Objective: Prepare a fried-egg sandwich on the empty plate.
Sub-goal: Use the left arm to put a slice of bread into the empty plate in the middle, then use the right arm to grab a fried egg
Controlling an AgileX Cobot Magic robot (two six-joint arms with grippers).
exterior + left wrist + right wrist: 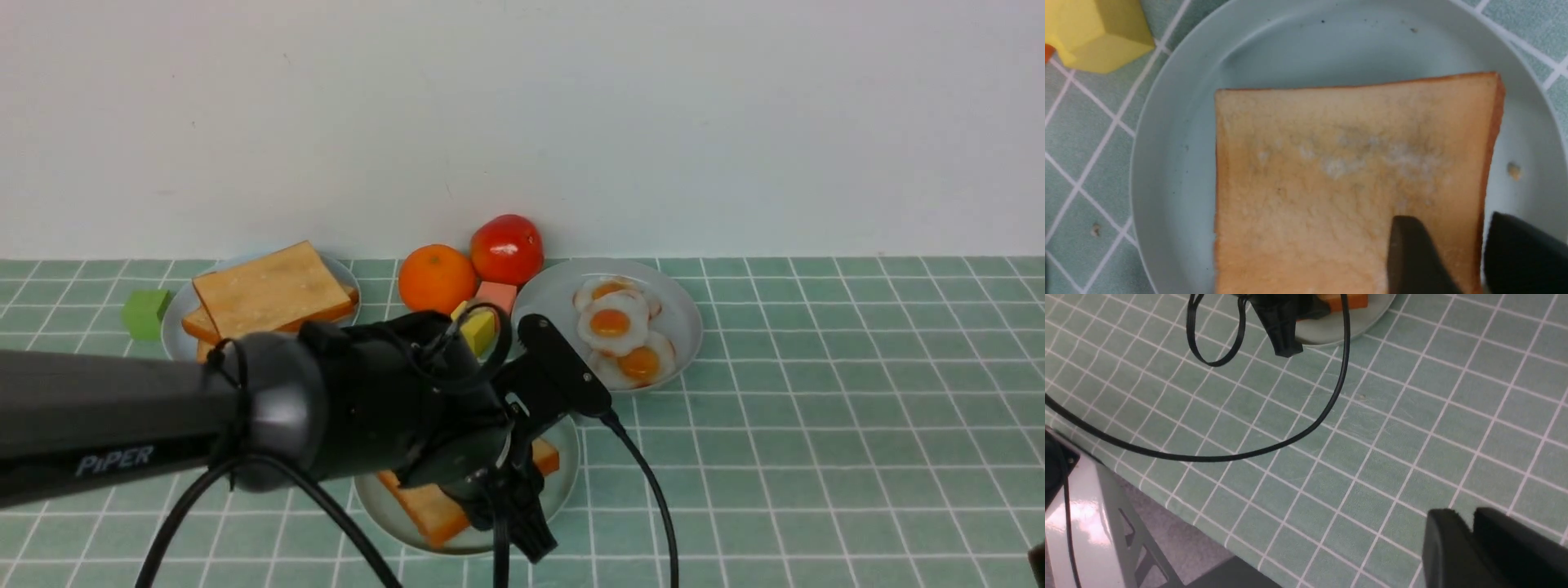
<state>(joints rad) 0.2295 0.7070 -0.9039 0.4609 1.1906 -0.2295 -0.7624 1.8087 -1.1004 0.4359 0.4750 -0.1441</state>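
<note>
One view, the left wrist's, shows left jaws apart astride an edge of the toast slice (1331,183); right jaws unclear.

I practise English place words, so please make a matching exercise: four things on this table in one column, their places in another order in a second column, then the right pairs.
Things
1. round red tomato
2. small green cube
3. three white fried eggs
4. single golden-brown toast slice

Places
a. on the pale mint-green plate nearest the robot
b. by the wall, right of the round orange fruit
c. on the far right grey-blue plate
d. left of the far left grey-blue plate, with the toast pile

Pairs: 1-b, 2-d, 3-c, 4-a
</note>
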